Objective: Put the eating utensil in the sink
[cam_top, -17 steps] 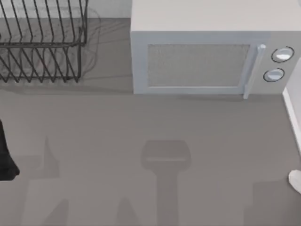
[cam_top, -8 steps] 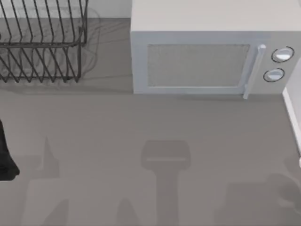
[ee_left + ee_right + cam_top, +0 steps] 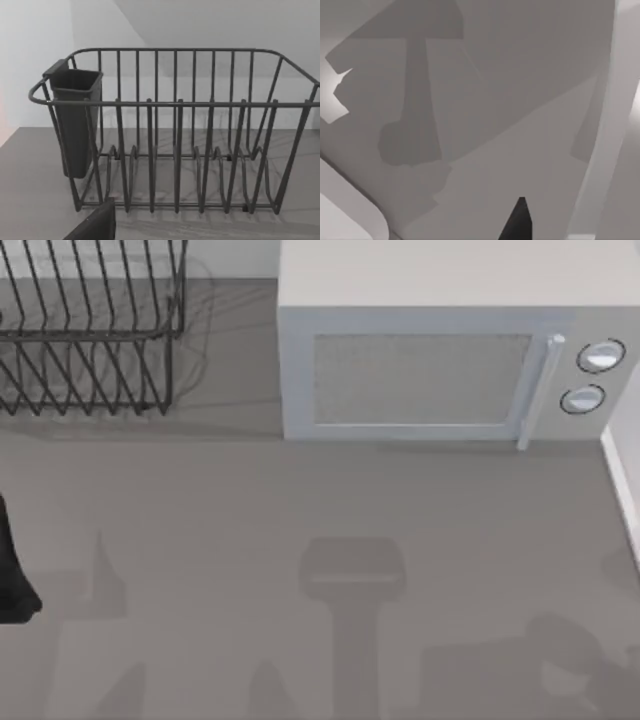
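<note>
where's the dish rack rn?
The dish rack sits at the table's far left corner in the top view, left of the microwave; the left wrist view faces it, cup on its end.

A wire dish rack (image 3: 90,330) stands at the table's (image 3: 300,500) back left, and a microwave (image 3: 440,350) stands to its right along the back — the 2 are apart, with bare table between them. The microwave's 2 knobs (image 3: 590,375) sit at its right end, 1 above the other, beside the door handle (image 3: 535,390). In the left wrist view a cutlery cup (image 3: 75,120) hangs inside 1 end of the rack — against the end wires.
</note>
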You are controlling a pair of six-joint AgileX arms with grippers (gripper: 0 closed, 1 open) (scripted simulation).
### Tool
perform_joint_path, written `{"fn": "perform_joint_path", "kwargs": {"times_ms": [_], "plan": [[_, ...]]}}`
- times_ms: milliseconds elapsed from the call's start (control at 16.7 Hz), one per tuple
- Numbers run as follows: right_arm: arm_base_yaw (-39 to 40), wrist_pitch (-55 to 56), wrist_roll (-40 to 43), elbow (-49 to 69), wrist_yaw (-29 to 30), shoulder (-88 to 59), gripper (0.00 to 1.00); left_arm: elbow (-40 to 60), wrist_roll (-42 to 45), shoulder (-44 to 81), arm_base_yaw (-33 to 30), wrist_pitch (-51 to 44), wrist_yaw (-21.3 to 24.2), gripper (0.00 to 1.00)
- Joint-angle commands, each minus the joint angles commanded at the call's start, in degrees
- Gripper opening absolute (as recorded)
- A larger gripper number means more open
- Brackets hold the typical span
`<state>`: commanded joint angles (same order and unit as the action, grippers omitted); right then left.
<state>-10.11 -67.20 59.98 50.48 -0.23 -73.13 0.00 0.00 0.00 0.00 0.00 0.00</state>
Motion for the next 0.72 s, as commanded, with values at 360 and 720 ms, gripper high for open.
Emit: {"fn": "perform_joint_path", "kwargs": {"times_ms": [360, 720], "plan": [[0.0, -2.1, 0.2, 5.7, 0.0, -5.5, 0.00, 0.0, 0.0, 0.0, 0.0, 0.0, 0.0, 1.00], [0.2, -10.7, 1.1, 32.1, 0.1, -26.5, 0.00, 0.0, 0.0, 0.0, 0.0, 0.0, 0.0, 1.00]]}}
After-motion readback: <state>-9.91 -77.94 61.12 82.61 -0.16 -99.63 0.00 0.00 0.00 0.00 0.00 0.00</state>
